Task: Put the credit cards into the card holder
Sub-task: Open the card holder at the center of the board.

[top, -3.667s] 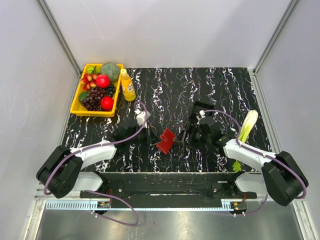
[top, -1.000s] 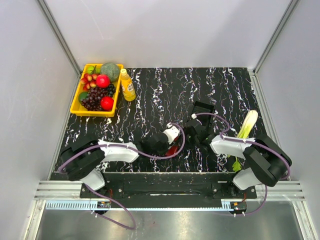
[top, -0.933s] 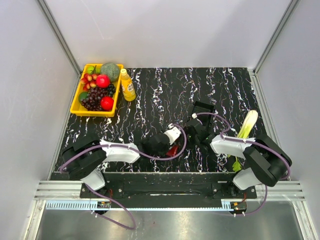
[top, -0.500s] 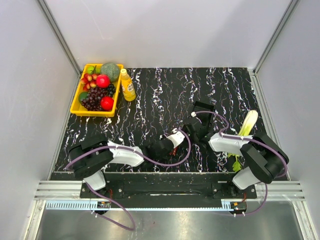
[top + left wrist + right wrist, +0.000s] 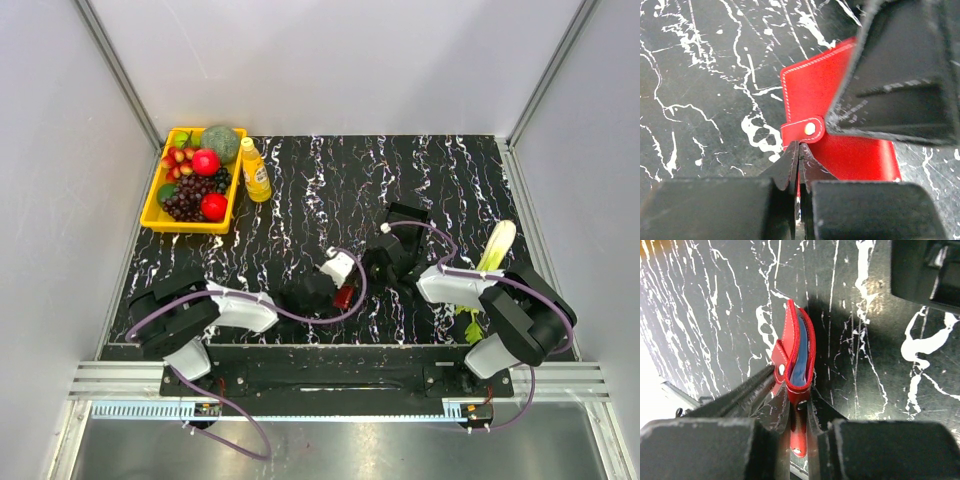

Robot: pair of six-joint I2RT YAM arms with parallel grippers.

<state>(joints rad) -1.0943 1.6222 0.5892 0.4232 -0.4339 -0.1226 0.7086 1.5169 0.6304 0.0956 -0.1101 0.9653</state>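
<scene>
The card holder [image 5: 810,95] sits at the near middle of the marbled table [image 5: 330,190], stood on edge and held from both sides.

1. Left gripper [image 5: 799,152]: fully clenched, pinching only a thin edge of the card holder just below the snap tab [image 5: 810,129]. Hazard: the bite is shallow. Any pull to spread the panels may strip the leather out of the fingers, and the holder would spring shut.
2. Right gripper [image 5: 799,412]: closed on the card holder's lower edge, gripping it edge-on. Hazard: both grips share one small item with their fingers nearly touching. I judge that uncoordinated motion could twist the holder or knock the fingers together.
3. One pale blue credit card [image 5: 801,357] shows inside the fold. Hazard: tilting the open side downward may let it slide out. I cannot see any loose cards.
4. The black tray [image 5: 925,270] lies just beyond. Hazard: a wide swing of the right arm could strike it.
</scene>
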